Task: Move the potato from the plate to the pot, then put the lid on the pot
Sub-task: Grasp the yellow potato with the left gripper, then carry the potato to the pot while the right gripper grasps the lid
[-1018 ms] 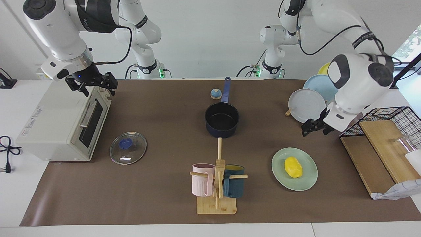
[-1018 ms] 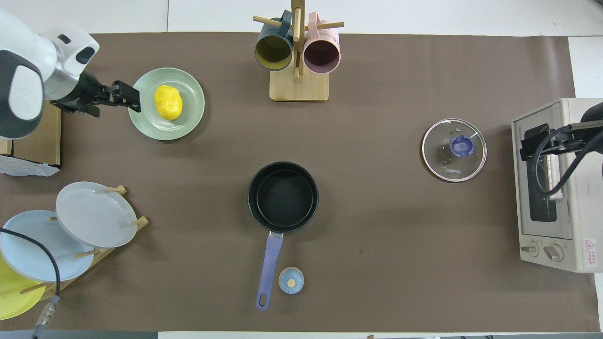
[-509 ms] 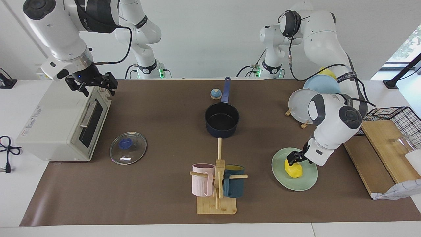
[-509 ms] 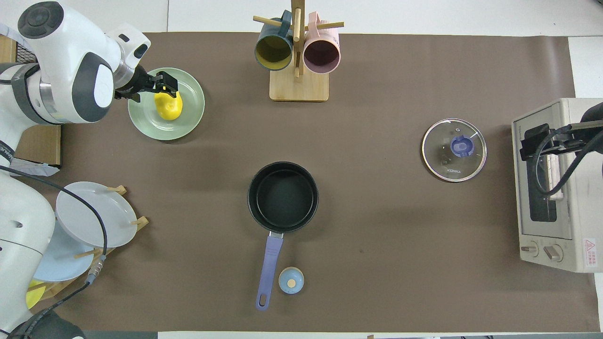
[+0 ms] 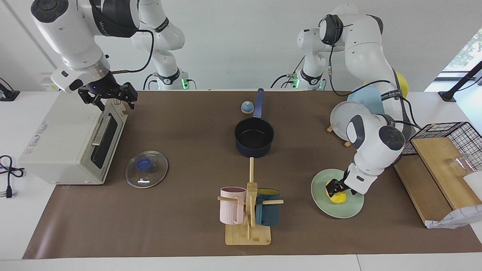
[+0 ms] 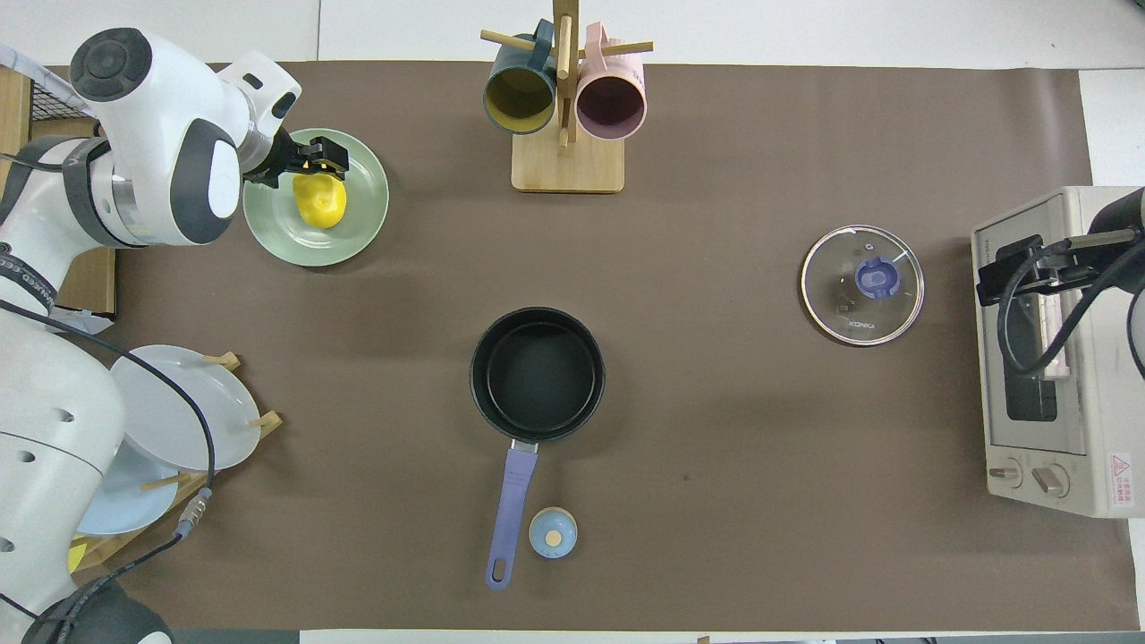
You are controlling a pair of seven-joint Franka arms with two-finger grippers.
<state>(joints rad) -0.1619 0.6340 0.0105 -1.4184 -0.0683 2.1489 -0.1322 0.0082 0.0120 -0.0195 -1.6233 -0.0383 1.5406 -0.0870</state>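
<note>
The yellow potato point(image 5: 339, 198) point(image 6: 322, 202) lies on the mint-green plate point(image 5: 327, 208) point(image 6: 318, 249) toward the left arm's end of the table. My left gripper point(image 5: 334, 188) point(image 6: 315, 166) is down on the plate, open, its fingers astride the potato's upper part. The dark navy pot point(image 5: 254, 137) point(image 6: 537, 374) stands mid-table with its blue handle pointing toward the robots. The glass lid point(image 5: 147, 169) point(image 6: 862, 284) lies flat on the mat in front of the toaster oven. My right gripper point(image 5: 109, 96) point(image 6: 1004, 268) waits open above the oven.
A toaster oven point(image 5: 67, 139) point(image 6: 1047, 358) stands at the right arm's end. A wooden mug rack point(image 5: 248, 210) holds two mugs, farther from the robots than the pot. A plate rack point(image 5: 354, 116), a wire basket point(image 5: 452, 139) and a small blue bell point(image 5: 247, 107) are also here.
My left gripper moved from beside the plate to over it and came down over the potato. The right gripper shifted only slightly above the oven.
</note>
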